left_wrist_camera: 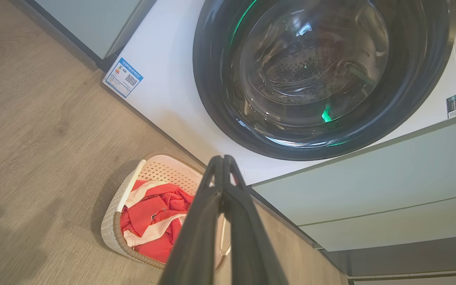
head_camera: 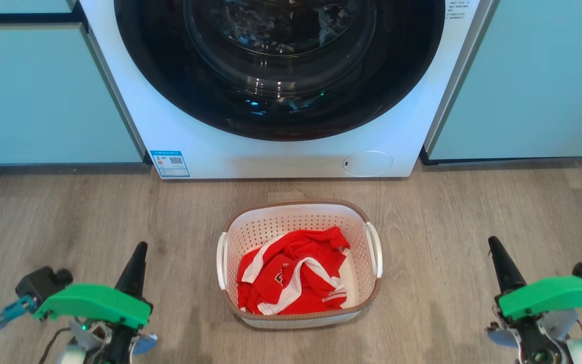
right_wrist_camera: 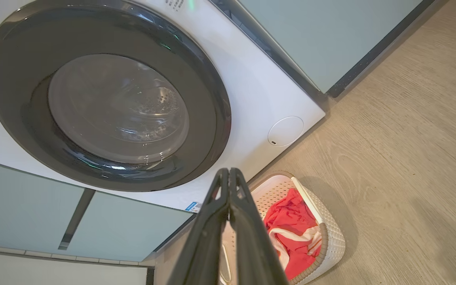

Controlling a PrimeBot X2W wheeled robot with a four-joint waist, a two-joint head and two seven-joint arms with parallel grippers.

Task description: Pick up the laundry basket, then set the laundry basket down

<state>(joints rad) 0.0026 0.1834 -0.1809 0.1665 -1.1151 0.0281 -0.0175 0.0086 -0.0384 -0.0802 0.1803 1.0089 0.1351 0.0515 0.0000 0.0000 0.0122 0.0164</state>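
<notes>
On floor [head_camera: 68, 217], laundry basket [head_camera: 281, 222] with red shirt [head_camera: 291, 275], wrist views, jaws together

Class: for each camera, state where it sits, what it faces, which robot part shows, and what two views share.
Head view: on the head, looking down at the laundry basket before the washing machine; left tool, right tool low.
Left wrist view: left wrist, along its shut tool toward the machine.
Right wrist view: right wrist, likewise.
Shared: basket and machine.
</notes>
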